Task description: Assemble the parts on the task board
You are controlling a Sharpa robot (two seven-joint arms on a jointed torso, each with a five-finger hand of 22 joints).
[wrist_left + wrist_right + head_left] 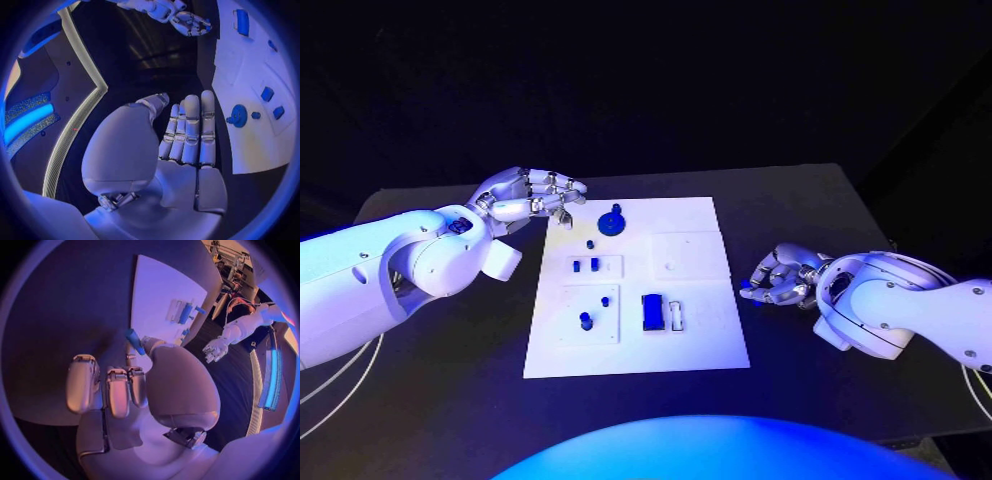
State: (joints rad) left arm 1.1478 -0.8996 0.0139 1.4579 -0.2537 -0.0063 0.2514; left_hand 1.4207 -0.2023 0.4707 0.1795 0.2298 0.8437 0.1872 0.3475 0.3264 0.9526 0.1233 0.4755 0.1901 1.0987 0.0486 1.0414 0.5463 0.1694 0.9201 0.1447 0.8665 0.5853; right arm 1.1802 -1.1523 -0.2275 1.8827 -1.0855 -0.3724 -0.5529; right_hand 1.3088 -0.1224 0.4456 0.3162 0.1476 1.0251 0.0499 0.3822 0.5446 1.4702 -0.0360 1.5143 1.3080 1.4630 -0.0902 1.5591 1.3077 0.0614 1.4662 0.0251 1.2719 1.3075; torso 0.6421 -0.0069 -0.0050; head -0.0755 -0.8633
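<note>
The right hand point(779, 277) pinched a blue part point(134, 340) beside the task board point(704, 345); its light grip risked dropping it. The left hand point(531, 198) hovered empty.

I see my two arms in smooth white rounded shells, the left arm point(387, 265) bulky, thin cables trailing beneath it. Each ends in a silver hand point(528, 197) with segmented metallic fingers point(190, 130).

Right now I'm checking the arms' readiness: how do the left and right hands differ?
The left hand hovers at the task board's far left corner, fingers straight and together; the right hand sits beside the board's right edge, fingers curled in. The right hand holds a small blue part; the left holds nothing.
</note>
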